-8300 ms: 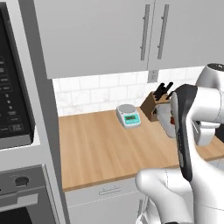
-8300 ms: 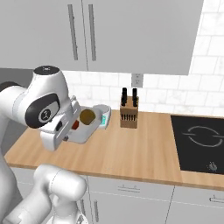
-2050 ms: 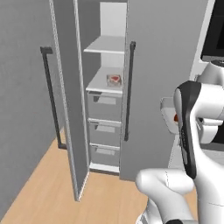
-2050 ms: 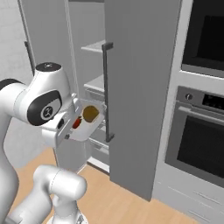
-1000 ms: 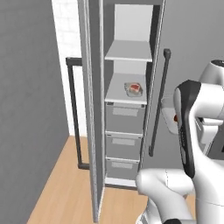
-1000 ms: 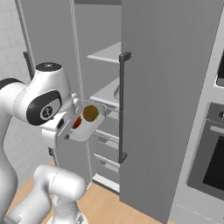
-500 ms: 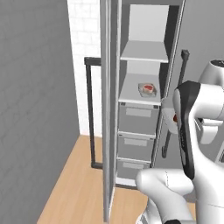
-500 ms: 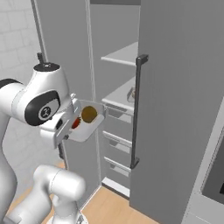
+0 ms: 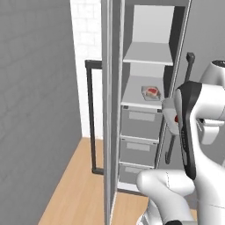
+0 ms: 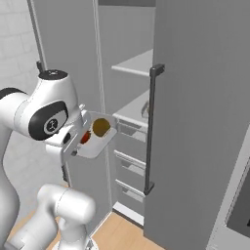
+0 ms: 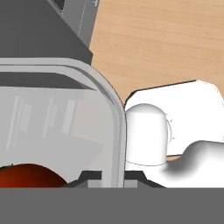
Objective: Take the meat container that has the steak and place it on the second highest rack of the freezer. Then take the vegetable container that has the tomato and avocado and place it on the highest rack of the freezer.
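A: Clear vegetable container point(image 10: 95, 138), tomato point(image 11: 27, 176) and avocado point(image 10: 101, 127) inside, pinched at its rim by the gripper point(image 11: 112, 180), short of the freezer point(image 9: 147, 92).

B: Risks?

A: Rim-held and tilted; contents may roll. Could clip the door handle point(image 10: 151, 128). Highest rack point(image 9: 148, 53) bare; fingertips visible.

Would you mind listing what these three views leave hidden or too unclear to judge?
- Avocado: in the right base view, its lower part sits behind the container wall.
- Tomato: cut off by the bottom of the hand view; in the right base view the arm hides most of it.
- Steak: in the left base view, too small for detail.
- Highest rack: its left end is behind the freezer edge in the left base view.
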